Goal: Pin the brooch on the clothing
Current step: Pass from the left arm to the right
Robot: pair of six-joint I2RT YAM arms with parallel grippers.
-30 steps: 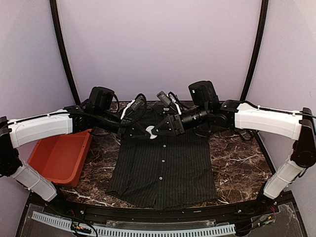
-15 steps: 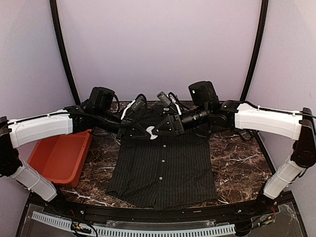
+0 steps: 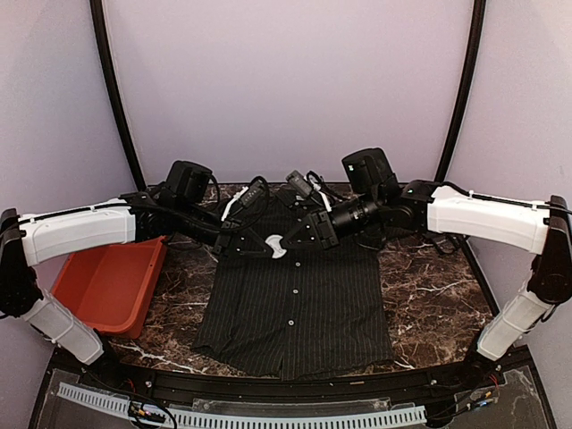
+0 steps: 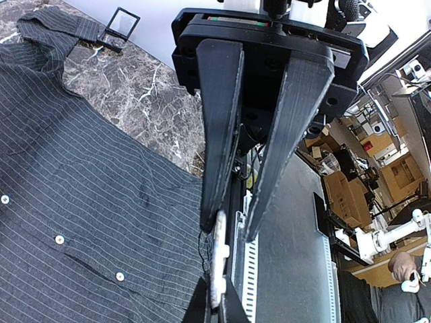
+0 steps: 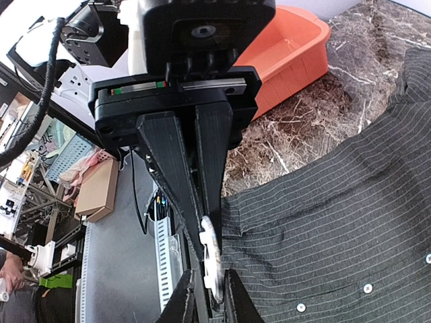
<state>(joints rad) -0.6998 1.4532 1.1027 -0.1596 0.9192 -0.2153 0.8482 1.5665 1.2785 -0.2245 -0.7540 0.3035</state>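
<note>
Count: 1 shirt [image 3: 295, 313], 1 brooch [image 3: 275, 243], 1 orange bin [image 3: 107, 281], 2 arms, 2 claws. Top camera shows 3 white buttons [image 3: 293, 290] down the shirt front

Shirt: dark with pale pinstripes, lying flat on the marble bench [image 3: 429, 304], about mid-bench. Collar points to the far edge, hem to the near edge. Bin sits at the bench's left edge, apart from the shirt's left sleeve

Brooch: white, disc-like, seen edge-on in both wrist views. It is up in the air over the collar end of the shirt, between the two claws, which meet tip to tip there

Left claw [image 3: 261, 243]: comes in from the left, fingers pressed together, pinching the brooch's left side. Right wrist view shows its two tips straddling the disc's edge

Right claw [image 3: 291, 239]: comes in from the right, fingers nearly together, tips still open around the opposite side of the brooch

Shirt vs claws: it lies below both, and the buttoned front runs from under the brooch toward the near edge
</note>
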